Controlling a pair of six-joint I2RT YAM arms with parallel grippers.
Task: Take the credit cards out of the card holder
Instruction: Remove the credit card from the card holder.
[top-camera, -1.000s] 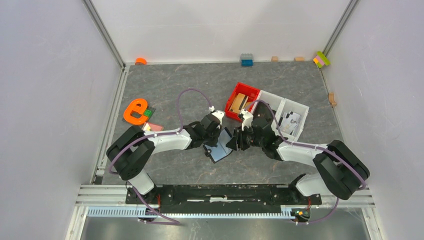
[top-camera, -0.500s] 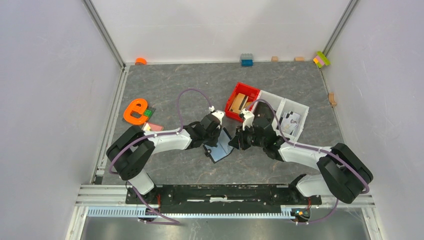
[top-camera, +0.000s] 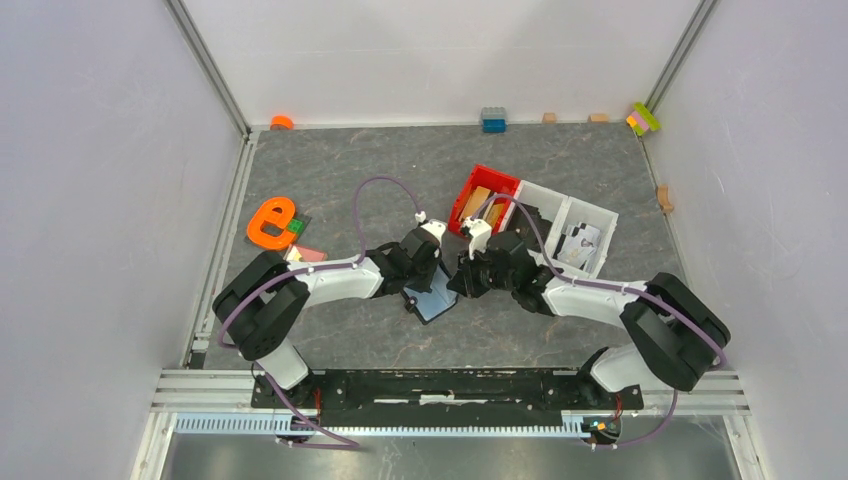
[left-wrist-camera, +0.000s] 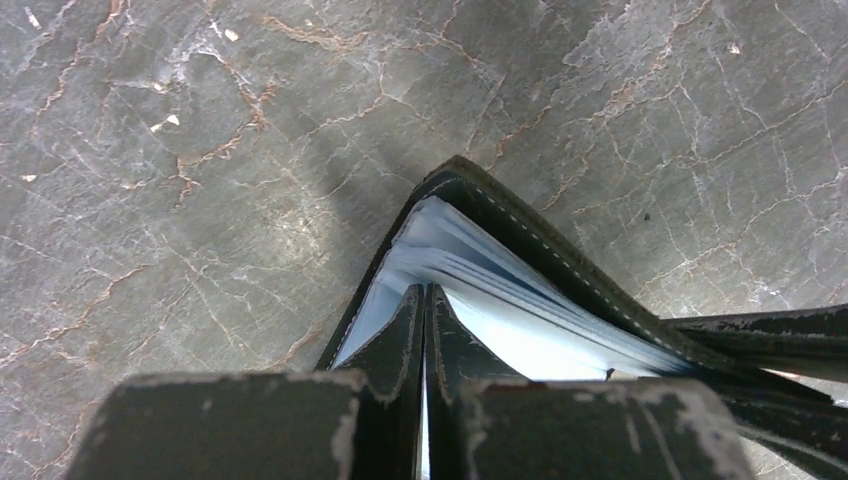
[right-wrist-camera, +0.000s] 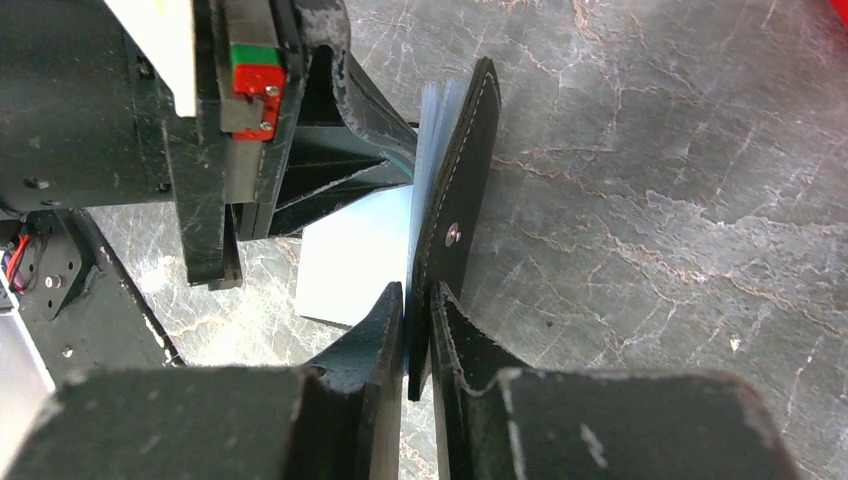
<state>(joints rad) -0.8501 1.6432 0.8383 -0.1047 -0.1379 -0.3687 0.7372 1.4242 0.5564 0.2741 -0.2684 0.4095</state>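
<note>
The black card holder (top-camera: 437, 302) lies spread open on the stone tabletop between my two arms, its pale blue-grey inside showing. My left gripper (top-camera: 413, 292) is shut on a thin pale inner leaf (left-wrist-camera: 470, 270) of the card holder (left-wrist-camera: 520, 225). My right gripper (right-wrist-camera: 417, 300) is shut on the upright black cover flap (right-wrist-camera: 470, 170), just below its metal stud (right-wrist-camera: 454, 233). The left arm's fingers (right-wrist-camera: 360, 100) reach in from the opposite side. The credit cards cannot be made out among the pale leaves.
A red bin (top-camera: 497, 173) with wooden blocks and a white bin (top-camera: 600, 212) stand just behind the right arm. An orange letter (top-camera: 270, 222) and a pinkish flat piece (top-camera: 310, 255) lie at the left. Small bricks (top-camera: 493, 120) line the back wall.
The right gripper has moved left to the card holder and closed on its cover flap. The left gripper stayed shut where it was.
</note>
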